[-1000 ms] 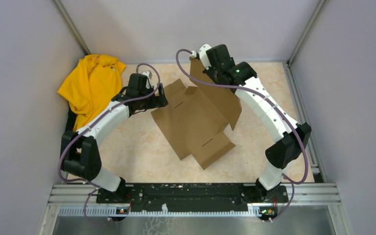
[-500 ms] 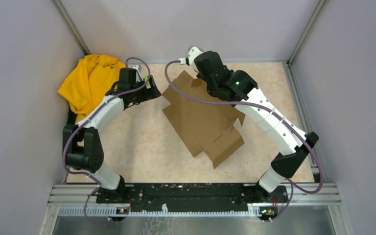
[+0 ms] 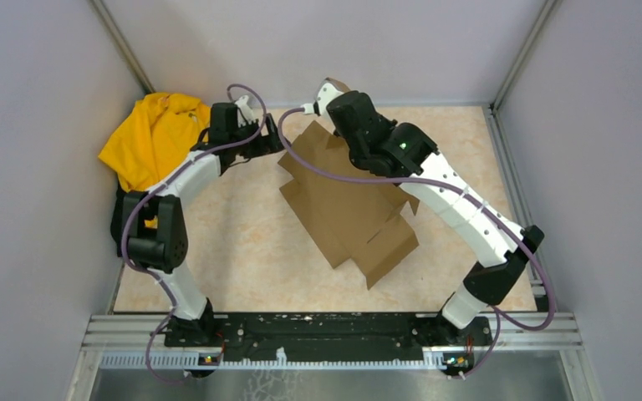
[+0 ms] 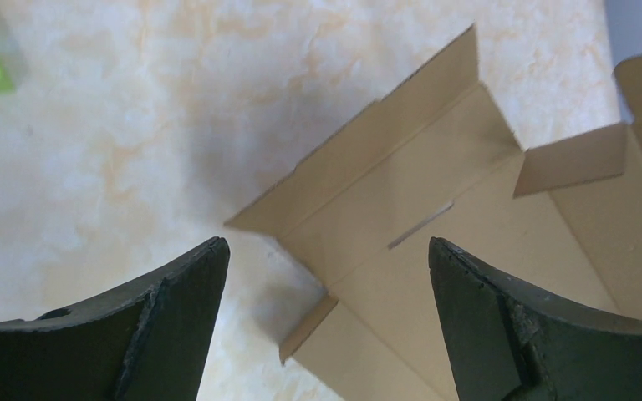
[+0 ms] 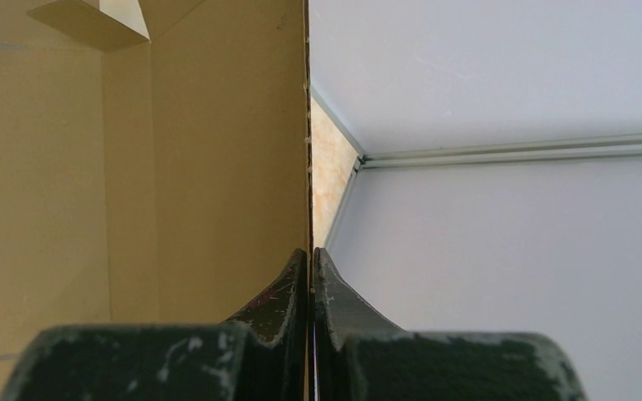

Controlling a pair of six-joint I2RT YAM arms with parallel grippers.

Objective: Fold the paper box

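- The paper box (image 3: 347, 209) lies mostly flat at the middle of the table (image 3: 234, 242), with its far panel raised.
- The right gripper (image 5: 310, 255) pinches that panel's edge, jaws tight together.
- The left gripper (image 4: 326, 242) hangs above the box's left flaps, jaws spread wide, touching nothing.
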